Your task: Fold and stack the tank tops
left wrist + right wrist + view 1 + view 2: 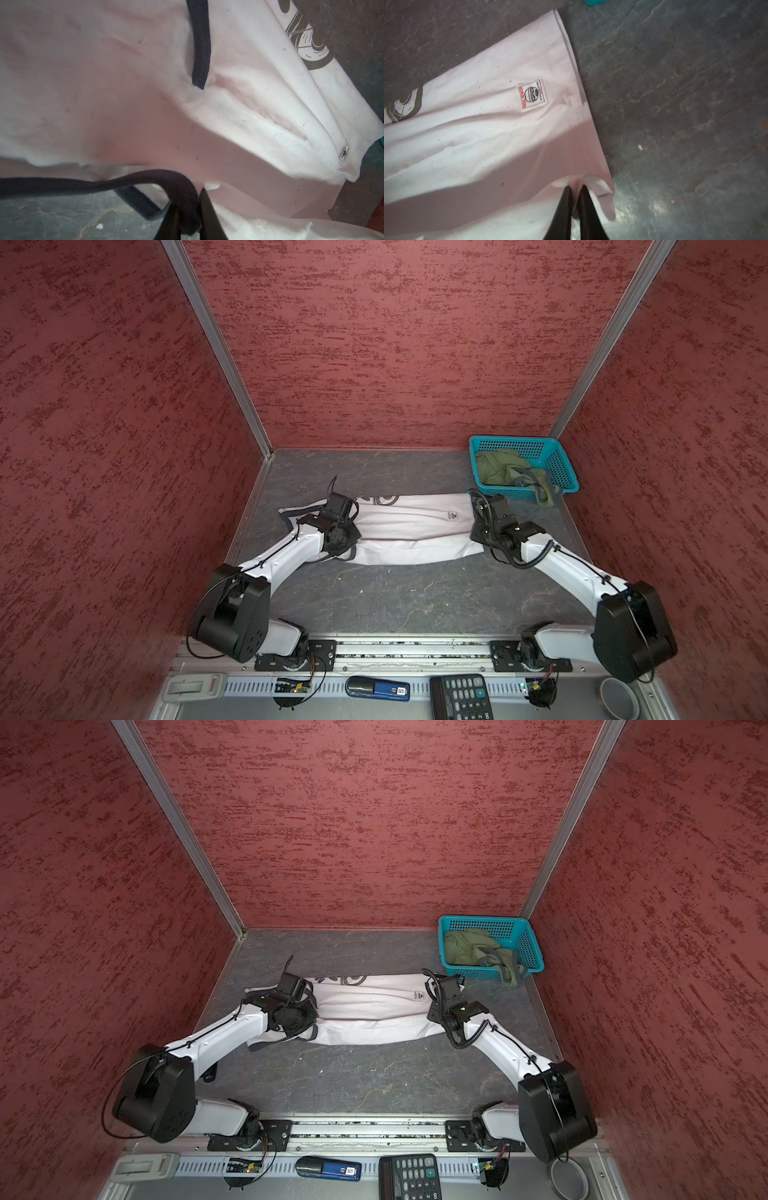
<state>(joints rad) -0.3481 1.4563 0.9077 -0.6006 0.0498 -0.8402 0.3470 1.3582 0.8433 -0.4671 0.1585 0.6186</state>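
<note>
The white tank top lies stretched sideways across the middle of the grey table, its dark print toward the back. My left gripper is at its left end, shut on a loop of the navy trim. My right gripper is at the right end, shut on a pinch of the white hem near the small sewn label. The olive green tank top lies crumpled in the teal basket, one part hanging over its front rim.
The teal basket stands in the back right corner. Red walls close in the back and both sides. Along the near rail lie a calculator, a blue device and a tape roll.
</note>
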